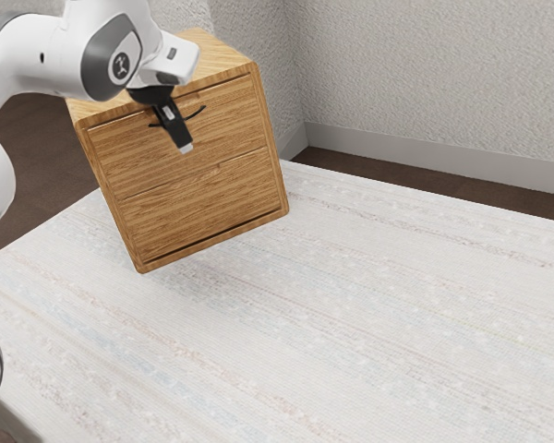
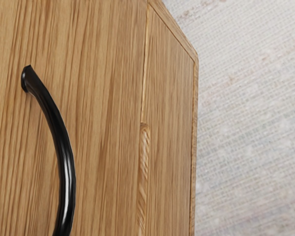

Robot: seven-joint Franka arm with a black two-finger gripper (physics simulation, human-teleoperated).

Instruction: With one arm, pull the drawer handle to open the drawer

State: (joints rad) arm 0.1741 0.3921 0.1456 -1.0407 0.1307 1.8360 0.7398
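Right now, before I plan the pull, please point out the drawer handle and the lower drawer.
drawer handle [image 2: 65, 152]: wrist view, the middle of its black curve.
lower drawer [image 1: 203, 203]: exterior view, the centre of its wooden front.

Cabinet [image 1: 194, 185]: on the table [image 1: 369, 314], at the exterior view's upper left, near the wall [image 1: 425, 65] behind.
Drawers: upper drawer [image 1: 222, 125] directly above lower drawer [image 1: 203, 208], both in the cabinet's front.
Handle [image 2: 68, 157]: on the upper drawer's front.
My gripper [image 1: 185, 143]: before the handle's middle.
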